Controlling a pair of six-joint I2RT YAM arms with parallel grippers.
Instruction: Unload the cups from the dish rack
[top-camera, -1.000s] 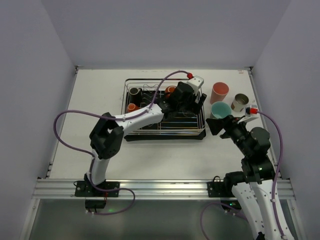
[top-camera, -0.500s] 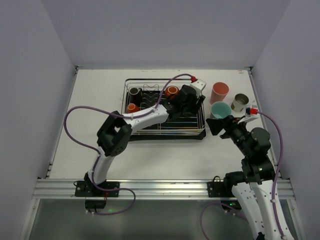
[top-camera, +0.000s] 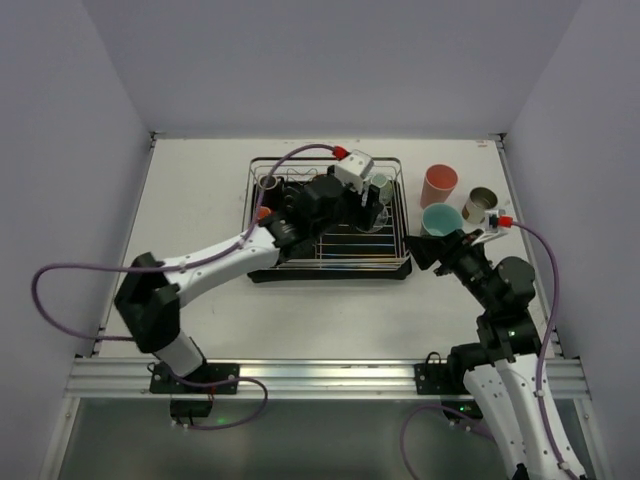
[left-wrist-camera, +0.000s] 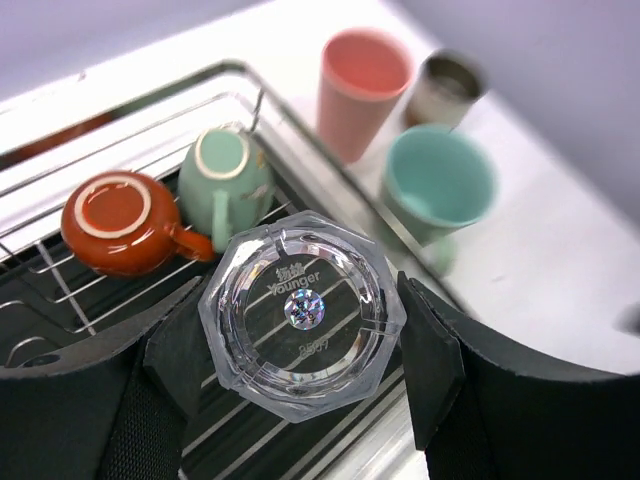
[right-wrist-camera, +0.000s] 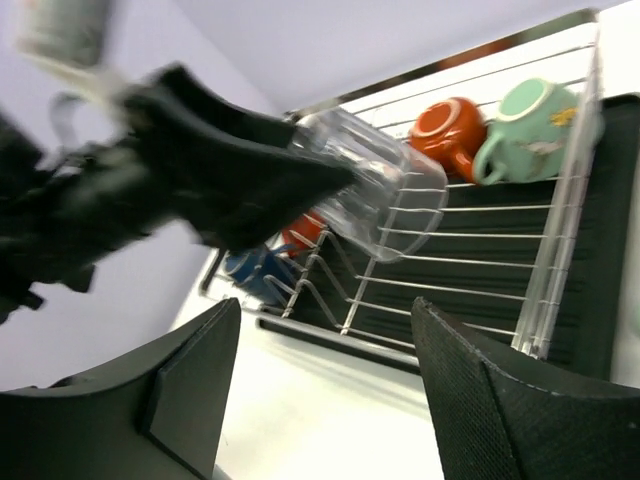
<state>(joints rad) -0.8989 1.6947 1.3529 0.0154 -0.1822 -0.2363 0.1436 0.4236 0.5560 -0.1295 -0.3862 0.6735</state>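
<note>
Left gripper (left-wrist-camera: 300, 352) — closed on the clear glass (left-wrist-camera: 300, 300), one finger on each side near the base. The embossed base faces the wrist camera and the mouth points away. The glass is held tilted over the right-hand part of the dish rack (top-camera: 330, 264) and looks clear of the wires.

Right gripper (right-wrist-camera: 340, 395) — fingers spread, nothing between them. It sits high over the bench (top-camera: 200, 200) just right of the rack, facing it.

Rack contents in view:
- orange mug (left-wrist-camera: 120, 222) and mint-green mug (left-wrist-camera: 225, 180), side by side near the far right corner; cannot tell whether they touch
- dark cup (top-camera: 268, 183) at the far left end; the arm hides much of the rest

Bench, right of the rack:
- pink tumbler (top-camera: 438, 185), mint-green cup (top-camera: 441, 220) and metal cup (top-camera: 480, 205), mouths up, grouped close together

Step in hand, by judgement: handing the glass to the right gripper. The unloading looks partly done, with three cups out and several left.

Next move calls for:
- carrying the glass rightward over the rack's rim wire
- righting it from its tilt
- bringing it to the right gripper to hand it over
- meeting the right gripper's fingers, which are to take the glass
- opening the fingers only once the right gripper holds the glass
</note>
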